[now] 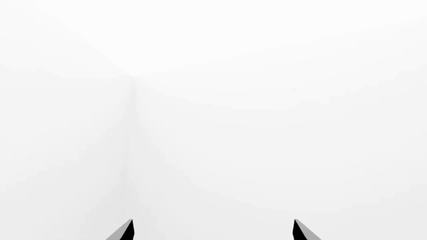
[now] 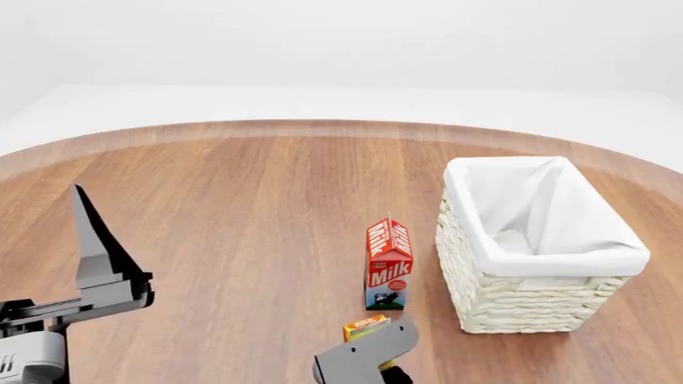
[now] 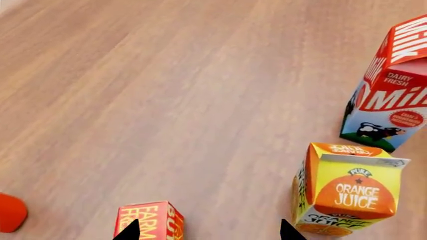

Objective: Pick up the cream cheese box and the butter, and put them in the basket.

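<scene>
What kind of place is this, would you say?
Probably a simulated tabletop test scene, not a real kitchen: a round wooden table in a blank white room, set with groceries such as a milk carton, an orange juice carton and butter, beside a cloth-lined basket.

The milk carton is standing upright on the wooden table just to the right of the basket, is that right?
Not quite. The milk carton is upright on the wooden table, but it stands to the left of the basket, not the right. The head view shows this plainly, with the carton close beside the basket's left wall.
</scene>
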